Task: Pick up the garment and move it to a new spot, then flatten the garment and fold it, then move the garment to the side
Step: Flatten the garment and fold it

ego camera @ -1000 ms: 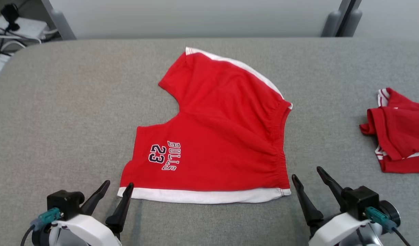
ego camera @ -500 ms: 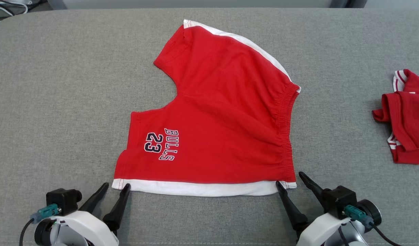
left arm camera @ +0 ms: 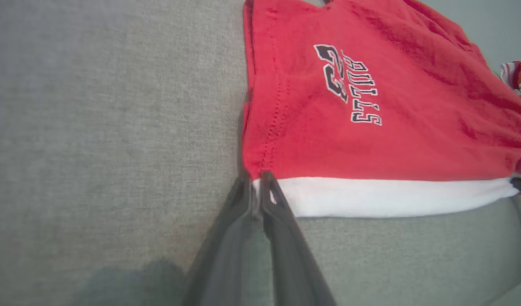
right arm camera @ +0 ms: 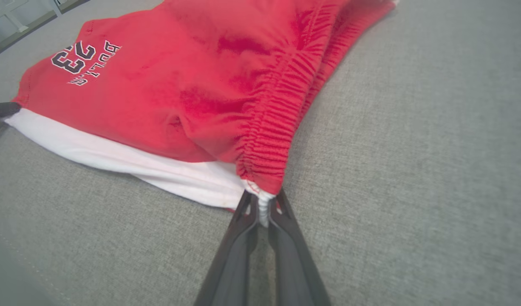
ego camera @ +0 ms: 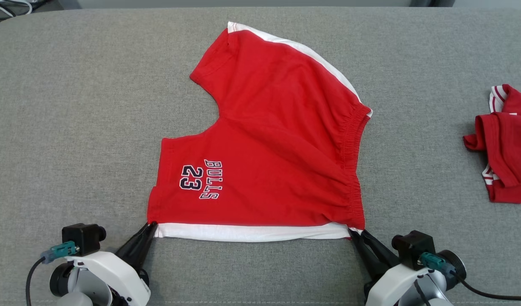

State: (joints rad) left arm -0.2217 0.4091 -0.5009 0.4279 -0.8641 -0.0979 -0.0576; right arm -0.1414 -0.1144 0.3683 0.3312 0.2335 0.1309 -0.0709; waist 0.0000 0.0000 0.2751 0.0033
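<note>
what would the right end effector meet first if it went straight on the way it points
The red shorts: the right end effector is shut on their waistband corner, so probably more cloth.

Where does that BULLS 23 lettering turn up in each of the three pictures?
Head view: lettering, left of centre on red shorts.
Left wrist view: lettering, above centre, towards right.
Right wrist view: lettering, upper left.
Shared landmark: the white band beside it.

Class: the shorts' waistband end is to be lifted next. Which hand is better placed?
Right, likely. The right hand is shut on the near corner of the waistband of the shorts; the left hand pinches the leg-hem corner, at the opposite end.
</note>
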